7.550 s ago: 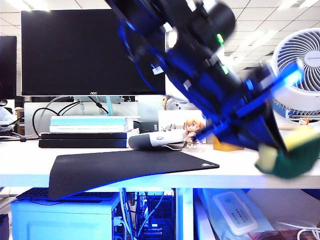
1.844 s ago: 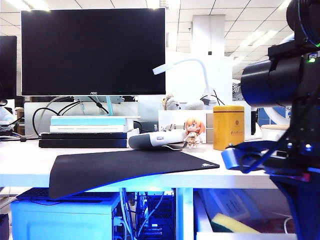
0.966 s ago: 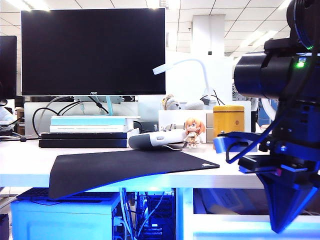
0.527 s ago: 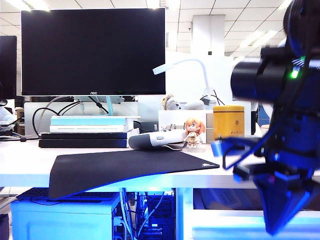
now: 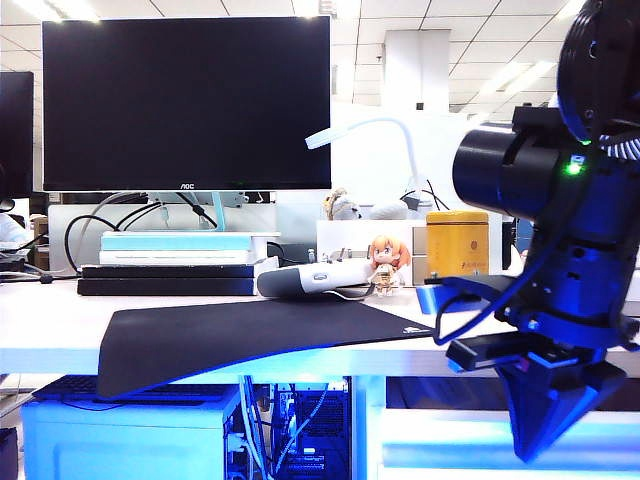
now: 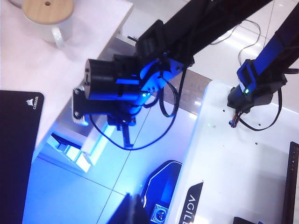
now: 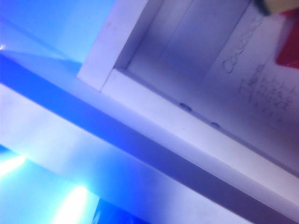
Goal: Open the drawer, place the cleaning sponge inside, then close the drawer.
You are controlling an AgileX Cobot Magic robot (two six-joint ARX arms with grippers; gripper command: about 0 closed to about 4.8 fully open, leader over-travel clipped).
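The drawer's (image 5: 440,442) pale blue front panel runs under the desk edge on the right of the exterior view. My right gripper (image 5: 533,452) points down in front of that panel, fingers together, nothing between them. The right wrist view looks over the panel's top edge (image 7: 187,140) into the drawer, which stands partly open. A yellow corner of the cleaning sponge (image 7: 271,5) shows inside. My left gripper (image 6: 133,212) hangs shut and empty above the floor, looking at the right arm (image 6: 126,88).
On the desk sit a black mouse mat (image 5: 250,335), a monitor (image 5: 185,100), a golden tin canister (image 5: 457,240), a small figurine (image 5: 385,262) and a lidded mug (image 6: 46,14). A computer tower (image 5: 130,435) stands under the desk at left. Something red (image 7: 287,44) lies in the drawer.
My right arm has shifted left and lower in front of the drawer. The drawer's front panel has moved back toward the desk, and the sponge no longer shows in the exterior view.
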